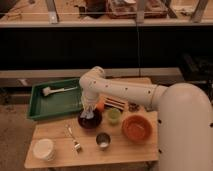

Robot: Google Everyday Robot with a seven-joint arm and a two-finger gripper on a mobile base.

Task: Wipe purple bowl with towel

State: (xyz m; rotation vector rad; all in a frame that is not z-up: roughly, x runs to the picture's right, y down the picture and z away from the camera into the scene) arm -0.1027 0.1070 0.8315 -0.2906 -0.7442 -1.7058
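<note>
The dark purple bowl (90, 121) sits on the wooden table (60, 131), left of centre. My white arm reaches in from the right and bends down over it. The gripper (89, 113) hangs straight down into the bowl, at or just above its inside. A small pale patch shows at the gripper's tip inside the bowl. It may be the towel, but I cannot make it out as such.
A green tray (40, 109) holding a white brush (48, 91) lies at the back left. A green cup (113, 116), an orange bowl (136, 128), a metal cup (103, 141), a fork (75, 140) and stacked white bowls (43, 149) surround the purple bowl.
</note>
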